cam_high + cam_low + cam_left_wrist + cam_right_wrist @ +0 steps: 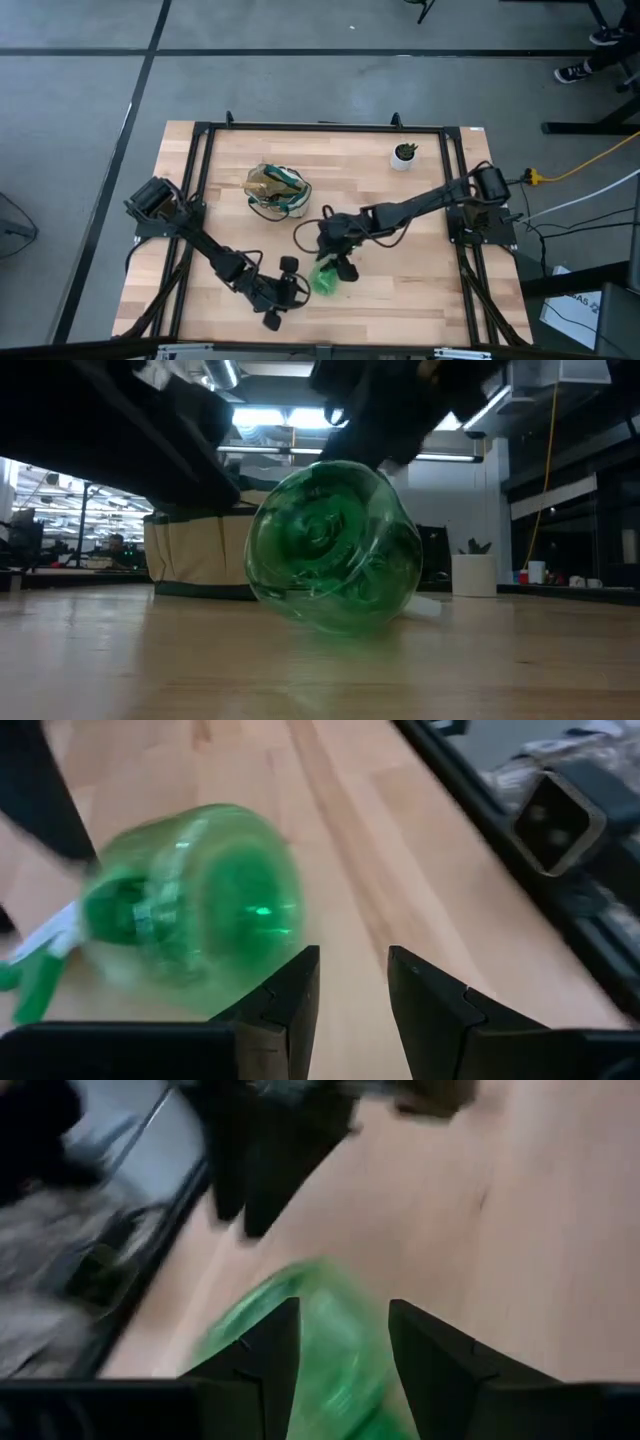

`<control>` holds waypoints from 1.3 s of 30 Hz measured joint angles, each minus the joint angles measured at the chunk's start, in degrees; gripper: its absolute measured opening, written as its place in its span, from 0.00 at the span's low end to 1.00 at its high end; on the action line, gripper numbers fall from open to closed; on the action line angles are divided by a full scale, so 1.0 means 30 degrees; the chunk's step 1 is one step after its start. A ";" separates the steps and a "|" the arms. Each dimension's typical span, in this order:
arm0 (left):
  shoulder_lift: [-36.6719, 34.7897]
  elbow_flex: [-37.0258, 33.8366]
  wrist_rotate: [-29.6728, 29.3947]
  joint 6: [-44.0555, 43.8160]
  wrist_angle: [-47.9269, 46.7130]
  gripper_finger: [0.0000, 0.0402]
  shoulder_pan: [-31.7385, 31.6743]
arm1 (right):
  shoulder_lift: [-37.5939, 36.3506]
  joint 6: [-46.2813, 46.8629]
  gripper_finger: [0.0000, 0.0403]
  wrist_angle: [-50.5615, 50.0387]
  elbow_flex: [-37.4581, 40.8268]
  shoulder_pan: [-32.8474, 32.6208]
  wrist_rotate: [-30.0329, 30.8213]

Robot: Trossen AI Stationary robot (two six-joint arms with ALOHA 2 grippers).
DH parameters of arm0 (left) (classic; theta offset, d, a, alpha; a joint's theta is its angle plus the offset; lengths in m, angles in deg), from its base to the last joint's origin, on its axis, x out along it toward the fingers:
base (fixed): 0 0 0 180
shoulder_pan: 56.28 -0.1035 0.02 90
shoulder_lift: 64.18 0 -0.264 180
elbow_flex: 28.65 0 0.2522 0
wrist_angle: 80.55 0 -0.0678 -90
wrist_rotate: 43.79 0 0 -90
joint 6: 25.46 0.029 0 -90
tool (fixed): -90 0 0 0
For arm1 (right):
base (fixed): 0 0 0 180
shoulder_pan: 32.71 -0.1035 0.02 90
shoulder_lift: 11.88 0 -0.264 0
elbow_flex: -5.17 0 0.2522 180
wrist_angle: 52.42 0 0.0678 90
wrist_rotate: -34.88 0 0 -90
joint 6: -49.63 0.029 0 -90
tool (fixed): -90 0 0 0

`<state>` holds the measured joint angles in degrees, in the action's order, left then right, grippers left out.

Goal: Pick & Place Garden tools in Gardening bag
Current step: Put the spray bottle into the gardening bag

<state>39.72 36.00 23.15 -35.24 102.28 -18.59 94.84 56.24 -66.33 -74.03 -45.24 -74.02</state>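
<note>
The green translucent spray bottle (325, 280) lies on its side on the table near the front middle. Its round base faces the low view (335, 545), and its white nozzle (40, 935) points away from my left gripper. My left gripper (352, 990) is open and empty, level just left of the bottle's base (300, 288). My right gripper (343, 1345) is open and comes down over the bottle (320, 1330) from the far right (338, 262). The cream gardening bag (278, 190) stands behind, at the table's middle. The other tools do not show on the table. My right gripper stands over the bottle's upper side with its fingers above it, pointing down and slanting from the table's far right. The bottle rests on the table. I cannot tell whether the fingers touch it.
A small green plant in a white pot (404, 153) stands at the far right, and shows in the low view (473, 572) too. The bag (200, 550) is just behind the bottle. A black frame runs around the table's edges (320, 128). Bare wood lies to the front right.
</note>
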 joint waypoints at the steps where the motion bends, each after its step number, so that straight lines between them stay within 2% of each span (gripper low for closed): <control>1: 0.0000 0.0000 0.0061 0.0022 -0.0003 0.28 0.0132 | -0.0270 -0.0093 0.39 -0.1526 -0.0520 -0.0003 -0.0344; 5: 0.0000 0.0000 0.0044 0.0769 -0.0014 0.28 0.0663 | -0.1199 -0.0595 0.39 -0.5783 -0.1894 -0.0393 -0.0109; 10: 0.0000 0.0000 0.0000 0.0976 -0.0049 0.28 0.1069 | -0.2195 -0.2159 0.39 -0.8705 -0.1964 -0.1321 -0.0021; 13: 0.0000 0.0000 -0.0322 0.1012 -0.0083 0.28 0.1102 | -0.2195 -0.2420 0.39 -0.9852 -0.1409 -0.2067 0.1521; 17: 0.0000 0.0000 -0.0980 0.1013 -0.0064 0.28 0.1083 | -0.1877 -0.2101 0.39 -0.8163 -0.0008 -0.2990 0.4246; 20: 0.0003 0.0000 -0.1556 0.0995 -0.0036 0.28 0.1009 | -0.1510 -0.2060 0.39 -0.5905 0.0995 -0.3375 0.4897; 29: 0.0353 0.0022 -0.4084 0.0794 0.0930 0.28 0.0162 | -0.0412 -0.2310 0.39 -0.1306 0.1795 -0.3468 0.4949; 34: 0.0495 0.0022 -0.4417 0.0644 -0.0825 0.27 -0.0339 | 0.0231 -0.2358 0.39 0.0247 0.1894 -0.3457 0.4883; 39: 0.0539 0.0000 -0.7497 -0.0047 -0.3359 0.26 -0.0531 | 0.0730 -0.2779 0.39 0.3009 0.1722 -0.3468 0.4746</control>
<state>41.33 36.00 0.66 -35.38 92.20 -20.18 97.03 47.90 -57.30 -68.86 -55.65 -59.78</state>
